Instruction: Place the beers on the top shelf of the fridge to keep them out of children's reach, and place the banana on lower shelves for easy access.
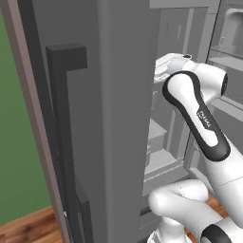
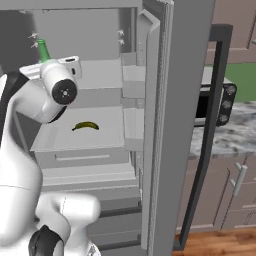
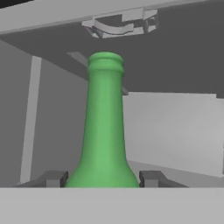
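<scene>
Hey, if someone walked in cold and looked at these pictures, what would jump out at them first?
Probably the green bottle, standing upright right in front of the hand camera, with the gripper closed on its body, one finger on each side. Next, the banana lying alone on a pale lower shelf inside the open fridge. The white arm reaches up into the fridge, with the bottle's neck poking up behind it.

The arm (image 1: 204, 123) is glossy white, built of rounded, tube-like links with bulbous elbows. Black bands ring its joints, and one link carries small white lettering on black. A round dark cap (image 2: 65, 92) with a pale centre closes a joint end.
</scene>
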Available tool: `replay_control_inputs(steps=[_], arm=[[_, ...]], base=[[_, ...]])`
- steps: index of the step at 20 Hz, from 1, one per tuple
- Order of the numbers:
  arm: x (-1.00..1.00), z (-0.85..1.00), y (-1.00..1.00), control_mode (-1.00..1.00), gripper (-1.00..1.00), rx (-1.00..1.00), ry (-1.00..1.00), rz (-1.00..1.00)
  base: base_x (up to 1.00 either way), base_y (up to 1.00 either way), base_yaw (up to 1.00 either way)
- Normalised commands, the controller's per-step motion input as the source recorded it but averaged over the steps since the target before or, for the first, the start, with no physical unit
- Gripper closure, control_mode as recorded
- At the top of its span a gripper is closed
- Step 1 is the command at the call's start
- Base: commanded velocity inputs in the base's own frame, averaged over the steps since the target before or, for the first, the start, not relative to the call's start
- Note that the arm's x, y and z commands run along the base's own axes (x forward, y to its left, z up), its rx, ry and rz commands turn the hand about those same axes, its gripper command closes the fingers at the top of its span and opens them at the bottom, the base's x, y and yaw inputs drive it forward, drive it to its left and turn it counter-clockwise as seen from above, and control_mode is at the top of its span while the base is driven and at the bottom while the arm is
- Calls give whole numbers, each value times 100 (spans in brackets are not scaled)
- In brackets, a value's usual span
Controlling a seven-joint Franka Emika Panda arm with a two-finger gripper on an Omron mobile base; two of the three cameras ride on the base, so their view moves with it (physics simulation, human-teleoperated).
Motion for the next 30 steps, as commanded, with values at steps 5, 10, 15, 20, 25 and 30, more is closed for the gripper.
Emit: replay_control_inputs(steps=[5, 10, 15, 20, 25, 30], arm=[[35, -11, 27, -100, 100, 0, 0, 0], [38, -11, 20, -100, 100, 1, 0, 0], [36, -8, 17, -100, 100, 1, 0, 0], [30, -10, 11, -100, 100, 0, 0, 0], [24, -22, 1, -100, 100, 0, 0, 0], [19, -26, 0, -100, 100, 0, 0, 0]], base=[[0, 0, 0], [0, 0, 0], [0, 0, 0], [0, 0, 0], [0, 0, 0], [0, 0, 0]])
